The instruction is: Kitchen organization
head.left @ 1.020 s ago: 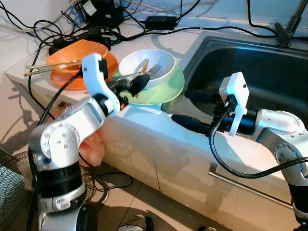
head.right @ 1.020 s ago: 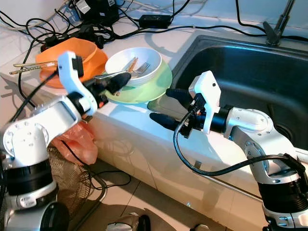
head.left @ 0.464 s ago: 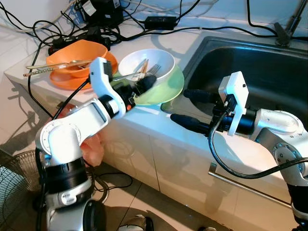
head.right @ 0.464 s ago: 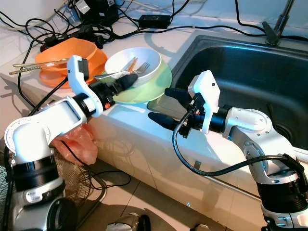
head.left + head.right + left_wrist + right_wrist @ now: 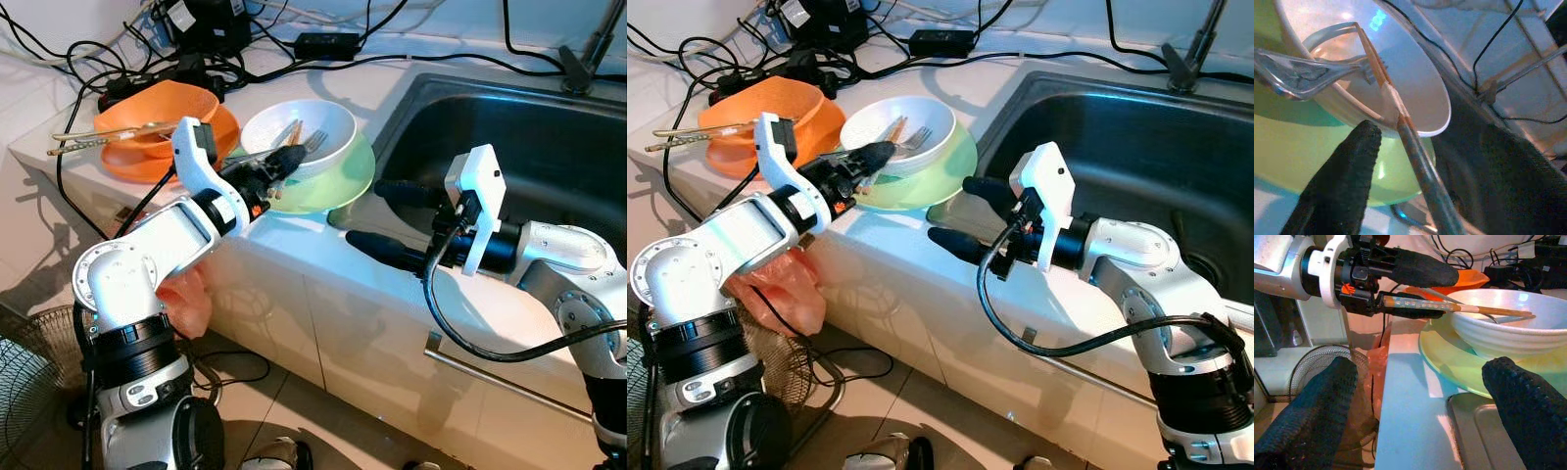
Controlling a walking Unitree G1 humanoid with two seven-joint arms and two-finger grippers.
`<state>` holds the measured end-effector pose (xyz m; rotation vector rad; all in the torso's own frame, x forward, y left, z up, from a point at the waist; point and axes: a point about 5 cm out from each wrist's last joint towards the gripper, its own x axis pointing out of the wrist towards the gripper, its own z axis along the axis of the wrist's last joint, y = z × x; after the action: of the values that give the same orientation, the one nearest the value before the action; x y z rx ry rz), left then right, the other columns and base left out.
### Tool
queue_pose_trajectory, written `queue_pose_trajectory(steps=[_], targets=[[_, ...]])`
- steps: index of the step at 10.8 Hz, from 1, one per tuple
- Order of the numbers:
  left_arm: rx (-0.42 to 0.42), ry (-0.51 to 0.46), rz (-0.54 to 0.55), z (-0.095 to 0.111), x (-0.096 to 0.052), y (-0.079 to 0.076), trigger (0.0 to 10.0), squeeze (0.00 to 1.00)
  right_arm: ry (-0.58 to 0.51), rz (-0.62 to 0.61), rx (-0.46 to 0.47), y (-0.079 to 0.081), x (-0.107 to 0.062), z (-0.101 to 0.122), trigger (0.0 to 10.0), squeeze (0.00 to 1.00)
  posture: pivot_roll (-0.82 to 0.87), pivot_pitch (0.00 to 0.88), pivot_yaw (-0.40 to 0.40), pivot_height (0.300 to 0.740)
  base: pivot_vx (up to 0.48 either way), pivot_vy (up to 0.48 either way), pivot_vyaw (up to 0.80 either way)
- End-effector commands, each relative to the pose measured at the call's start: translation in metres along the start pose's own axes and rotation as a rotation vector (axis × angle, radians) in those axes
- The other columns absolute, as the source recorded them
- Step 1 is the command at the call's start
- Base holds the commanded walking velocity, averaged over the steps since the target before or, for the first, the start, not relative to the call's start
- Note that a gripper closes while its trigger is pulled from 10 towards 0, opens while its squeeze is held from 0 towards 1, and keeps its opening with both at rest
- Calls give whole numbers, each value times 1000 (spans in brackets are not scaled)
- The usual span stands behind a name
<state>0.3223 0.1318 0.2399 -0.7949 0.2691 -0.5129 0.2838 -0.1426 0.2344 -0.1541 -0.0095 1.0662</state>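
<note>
A smooth white bowl (image 5: pixel 312 132) sits nested in a glossy pale-green plate (image 5: pixel 338 184) on the white worktop (image 5: pixel 323 245), just at 9 o'clock of the steel sink (image 5: pixel 529 147), with a shiny metal fork (image 5: pixel 1308 73) and a slim wooden chopstick (image 5: pixel 1449 307) leaning on its rim. The left gripper (image 5: pixel 279 166) reaches the bowl's near rim, its textured black fingers open around the chopstick's patterned end. The right gripper (image 5: pixel 392 223) hovers with fingers spread wide over the worktop's front edge at 4 o'clock of the plate, apart from it, while an orange bowl (image 5: pixel 157 122) with chopsticks lies at 9 o'clock among tangled black cables (image 5: pixel 196 49).

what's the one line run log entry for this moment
left gripper: at white bowl, chopstick between fingers | right gripper: open, over counter edge by sink | bowl on green plate
</note>
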Motion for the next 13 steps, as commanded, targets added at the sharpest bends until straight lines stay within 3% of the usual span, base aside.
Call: queue_pose_trajectory(steps=[1, 5, 13], targets=[[-22, 2, 6, 3, 0, 0, 0, 0, -24, 10, -17, 2, 1, 7, 10000, 0, 98, 120, 142, 740, 0, 0, 0], [-121, -2, -13, 4, 2, 1, 0, 0, -29, 7, -18, 2, 3, 8, 10000, 0, 97, 121, 145, 740, 0, 0, 0], [-155, 11, -44, 8, 4, -3, 0, 0, -36, -10, -21, 1, 5, 8, 10000, 0, 97, 108, 156, 740, 0, 0, 0]])
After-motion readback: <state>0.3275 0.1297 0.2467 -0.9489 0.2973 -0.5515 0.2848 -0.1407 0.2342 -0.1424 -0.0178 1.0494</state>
